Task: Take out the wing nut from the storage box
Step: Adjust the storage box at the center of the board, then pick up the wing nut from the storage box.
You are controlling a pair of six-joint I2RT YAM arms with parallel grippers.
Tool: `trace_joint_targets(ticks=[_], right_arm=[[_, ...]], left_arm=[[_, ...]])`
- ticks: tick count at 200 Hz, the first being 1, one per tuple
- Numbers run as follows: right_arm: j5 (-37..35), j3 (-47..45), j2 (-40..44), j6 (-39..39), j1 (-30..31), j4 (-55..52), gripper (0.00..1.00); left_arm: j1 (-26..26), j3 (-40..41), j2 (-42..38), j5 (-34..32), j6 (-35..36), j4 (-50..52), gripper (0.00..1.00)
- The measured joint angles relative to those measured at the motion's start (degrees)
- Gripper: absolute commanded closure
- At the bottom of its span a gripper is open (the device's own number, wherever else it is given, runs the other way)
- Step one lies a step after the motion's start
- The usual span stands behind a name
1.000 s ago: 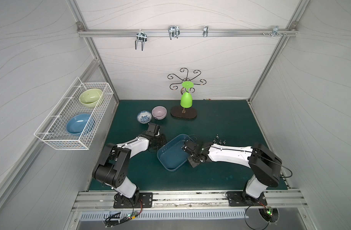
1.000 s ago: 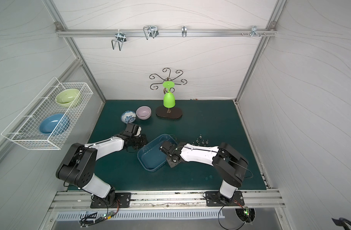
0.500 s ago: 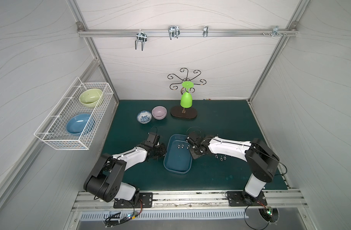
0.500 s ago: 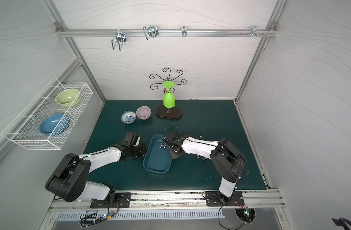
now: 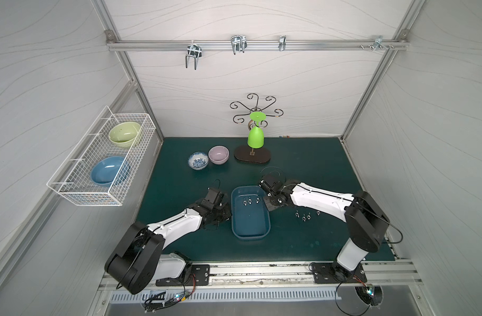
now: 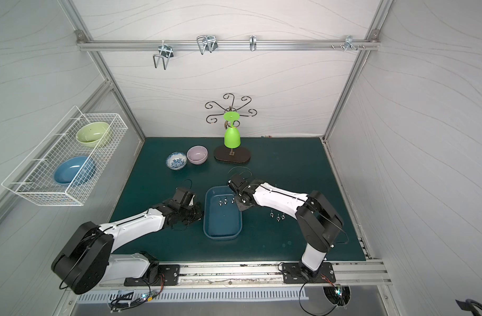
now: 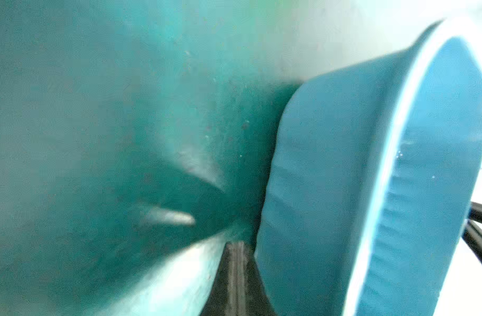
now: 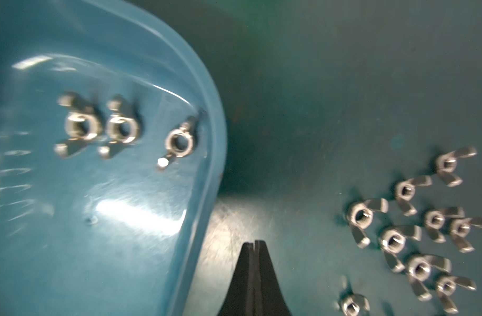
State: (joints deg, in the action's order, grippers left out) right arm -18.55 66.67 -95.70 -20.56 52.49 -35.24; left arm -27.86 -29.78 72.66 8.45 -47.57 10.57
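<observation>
A bimanual robot cell is being shown from above and from both wrist cameras. The blue storage box point(image 5: 250, 224) is sitting on a green mat point(image 5: 302, 169) between the 2 arms. 3 wing nuts point(image 8: 122, 128) are lying in a row on the box floor near its far end, and the one nearest the right arm is almost touching the wall. A cluster of loose nuts point(image 8: 393, 240) is lying on the mat outside the box, on the right arm's side.

The right gripper point(image 8: 254, 243) is being held just outside the box rim, with its jaws pressed together and nothing between them. The left gripper point(image 7: 235, 245) is likewise being held closed and empty against the mat, just beside the box's outer wall on the opposite side.

The work seems to be between picks, with the next nut not yet being reached for. For that, the right jaws would need to be parted, carried over the rim and lowered around 1 nut. The nut by the wall is leaving little room.
</observation>
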Motion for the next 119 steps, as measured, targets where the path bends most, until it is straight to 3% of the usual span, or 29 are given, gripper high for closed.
trace_joint_targets(ticks=[30, 48, 72, 119], right_arm=[[0.8, 5.5, 1.3, -0.6, 4.9, -0.7, 0.74], [2.8, 8.6, 0.0, -0.9, 6.7, -0.5, 0.73], [4.5, 13.8, -5.4, -1.3, 6.6, -0.1, 0.71], [5.9, 18.3, -15.1, -3.6, 4.7, 0.1, 0.72]], left_arm=[[1.1, -0.1, -8.4, -4.4, 1.3, 6.7, 0.67], [2.6, -0.3, -13.3, -6.0, 1.4, 9.6, 0.51], [3.7, -0.4, -18.1, -7.4, 1.5, 11.6, 0.46], [3.8, -0.4, -20.1, -7.3, 1.5, 13.5, 0.45]])
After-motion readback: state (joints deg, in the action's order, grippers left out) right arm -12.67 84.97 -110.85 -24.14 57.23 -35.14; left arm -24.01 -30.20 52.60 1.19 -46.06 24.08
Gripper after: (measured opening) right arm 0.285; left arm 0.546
